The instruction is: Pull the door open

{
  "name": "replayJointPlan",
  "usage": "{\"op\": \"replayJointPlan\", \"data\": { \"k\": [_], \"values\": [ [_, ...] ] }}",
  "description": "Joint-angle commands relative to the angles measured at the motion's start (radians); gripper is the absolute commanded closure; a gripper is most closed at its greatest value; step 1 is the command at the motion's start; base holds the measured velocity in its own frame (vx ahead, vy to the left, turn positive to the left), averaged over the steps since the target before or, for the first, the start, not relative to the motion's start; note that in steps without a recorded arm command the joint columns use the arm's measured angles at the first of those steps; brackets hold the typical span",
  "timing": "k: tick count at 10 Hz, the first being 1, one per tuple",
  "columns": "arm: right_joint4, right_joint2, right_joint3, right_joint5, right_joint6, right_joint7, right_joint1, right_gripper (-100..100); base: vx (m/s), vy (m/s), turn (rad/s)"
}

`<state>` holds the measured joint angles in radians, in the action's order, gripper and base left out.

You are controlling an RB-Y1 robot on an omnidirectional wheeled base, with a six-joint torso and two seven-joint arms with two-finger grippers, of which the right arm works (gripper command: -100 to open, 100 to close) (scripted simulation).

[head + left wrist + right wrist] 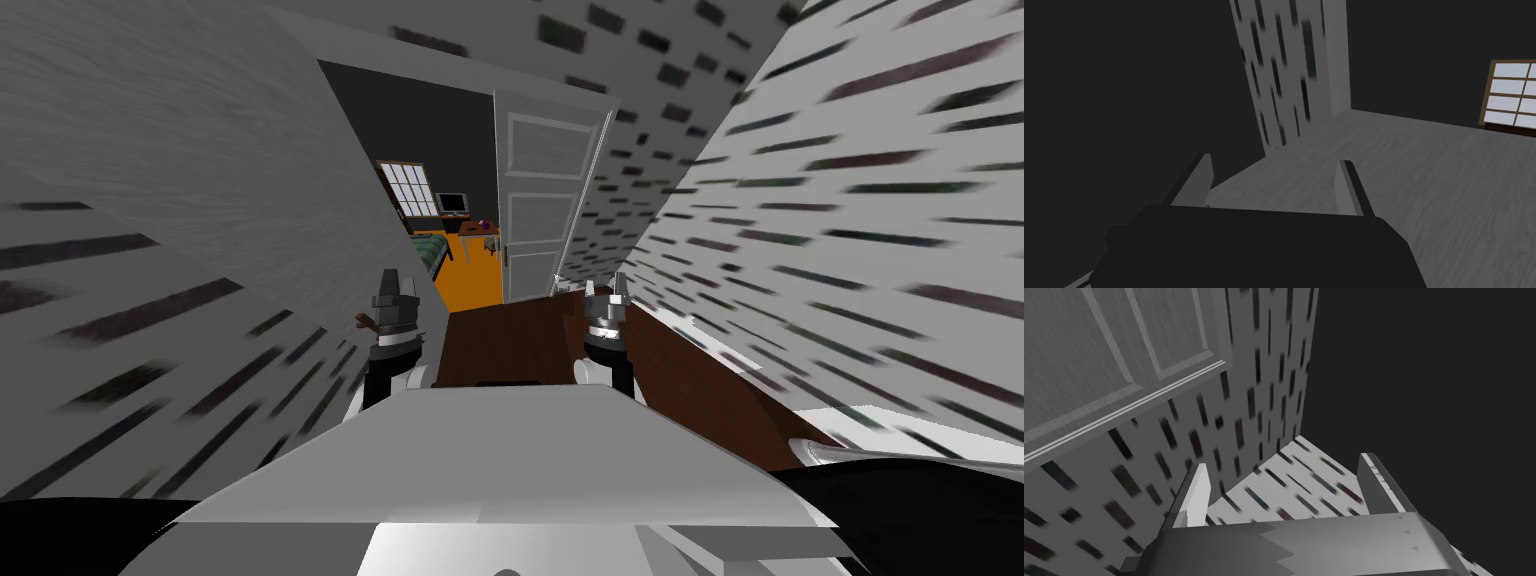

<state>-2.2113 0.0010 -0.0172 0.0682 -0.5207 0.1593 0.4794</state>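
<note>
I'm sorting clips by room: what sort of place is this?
Probably a narrow house hallway: speckled walls close on both sides, a white panelled door standing open ahead, and beyond it a bedroom-like room with a bed and window.

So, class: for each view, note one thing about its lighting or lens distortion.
Head view: wide lens splays the walls to the corners, stretching their dark marks into streaks; the door is lit pale. Left wrist view: dim, left tool in shadow. Right wrist view: brighter, one finger of the right tool catching light.
</note>
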Motion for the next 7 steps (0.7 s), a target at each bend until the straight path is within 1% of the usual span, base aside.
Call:
{"op": "replayJointPlan", "data": {
  "k": [1, 2, 5, 6, 7],
  "values": [
    [0.036, -0.012, 0.001, 0.016, -0.008, 0.026, -0.013, -100, 0.139, 0.057, 0.128],
    [0.045, -0.014, 0.001, 0.020, -0.010, 0.032, -0.016, -100, 0.096, -0.015, 0.106],
    [0.099, -0.029, 0.003, 0.043, -0.022, 0.071, -0.035, -100, 0.088, -0.018, 0.094],
    [0.126, -0.035, 0.003, 0.055, -0.027, 0.090, -0.044, -100, 0.105, -0.017, 0.119],
    [0.139, -0.038, 0.004, 0.060, -0.030, 0.100, -0.049, -100, 0.100, -0.003, 0.092]
  ]
}}
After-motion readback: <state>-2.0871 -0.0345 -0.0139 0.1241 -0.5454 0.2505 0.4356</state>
